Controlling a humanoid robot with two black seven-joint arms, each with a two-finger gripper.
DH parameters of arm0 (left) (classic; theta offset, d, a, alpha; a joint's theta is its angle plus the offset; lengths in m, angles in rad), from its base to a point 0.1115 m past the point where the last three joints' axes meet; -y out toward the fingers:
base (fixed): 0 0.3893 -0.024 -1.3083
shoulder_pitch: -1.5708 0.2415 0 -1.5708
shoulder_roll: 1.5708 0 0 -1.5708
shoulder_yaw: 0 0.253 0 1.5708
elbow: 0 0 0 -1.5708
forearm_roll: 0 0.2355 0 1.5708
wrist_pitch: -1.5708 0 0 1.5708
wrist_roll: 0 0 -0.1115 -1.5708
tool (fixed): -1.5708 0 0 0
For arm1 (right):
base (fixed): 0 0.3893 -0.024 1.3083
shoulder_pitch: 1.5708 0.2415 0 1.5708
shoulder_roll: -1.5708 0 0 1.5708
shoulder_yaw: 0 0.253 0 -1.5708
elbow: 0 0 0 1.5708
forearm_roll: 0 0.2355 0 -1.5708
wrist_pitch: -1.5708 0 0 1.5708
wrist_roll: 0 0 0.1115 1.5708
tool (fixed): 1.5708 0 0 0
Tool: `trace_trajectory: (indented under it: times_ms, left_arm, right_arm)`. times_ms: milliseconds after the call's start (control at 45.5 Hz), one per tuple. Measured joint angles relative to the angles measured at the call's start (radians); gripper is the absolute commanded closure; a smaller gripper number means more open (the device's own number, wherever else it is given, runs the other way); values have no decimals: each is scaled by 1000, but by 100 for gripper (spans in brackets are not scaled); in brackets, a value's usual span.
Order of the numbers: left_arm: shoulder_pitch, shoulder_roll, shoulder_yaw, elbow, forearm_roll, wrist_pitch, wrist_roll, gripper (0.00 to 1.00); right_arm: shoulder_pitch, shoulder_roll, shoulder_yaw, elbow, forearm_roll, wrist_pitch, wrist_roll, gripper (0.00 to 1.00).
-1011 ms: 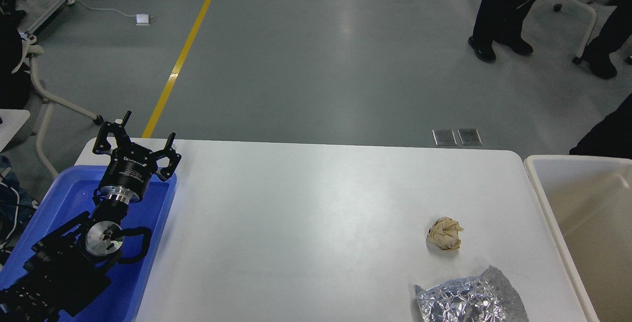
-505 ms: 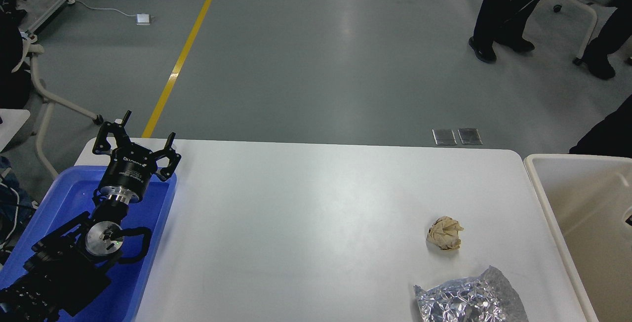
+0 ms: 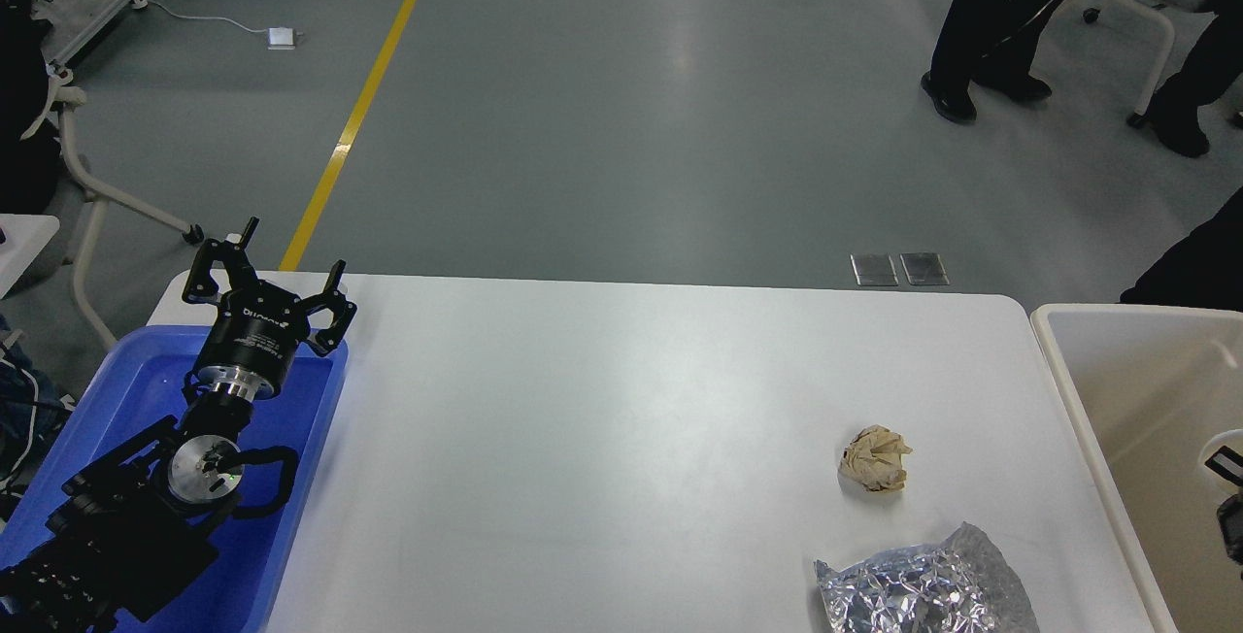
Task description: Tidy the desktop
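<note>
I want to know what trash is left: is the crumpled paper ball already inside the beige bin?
No, the crumpled paper ball lies on the desktop, left of the beige bin.

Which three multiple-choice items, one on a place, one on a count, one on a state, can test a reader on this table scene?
1. The crumpled paper ball lies:
A. in the blue tray
B. on the desktop
C. in the beige bin

2. Loose things on the desktop:
A. two
B. four
C. none

3. The left gripper has its jaws:
A. shut on foil
B. open
C. shut on paper

Answers: 1 B, it rests on the white top near the foil bag. 2 A, only ball and bag. 3 B, the jaws stand apart above the blue tray, holding nothing.
</note>
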Motion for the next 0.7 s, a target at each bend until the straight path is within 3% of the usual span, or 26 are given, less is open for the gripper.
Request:
trace_trajectory:
  times_ms: [132, 220, 418, 703]
  left_arm:
    - [0, 0, 0, 0, 0, 0, 0, 0]
    - [0, 0, 0, 0, 0, 0, 0, 0]
    - [0, 0, 0, 0, 0, 0, 0, 0]
    - [0, 0, 0, 0, 0, 0, 0, 0]
  right_arm:
    - [-1, 2, -4, 3, 1, -30, 1, 24]
    - [-2, 2, -8, 5, 1, -59, 3, 7]
    - [6, 6, -7, 9, 2, -115, 4, 1]
    - [84, -22, 49, 80, 7, -134, 5, 1]
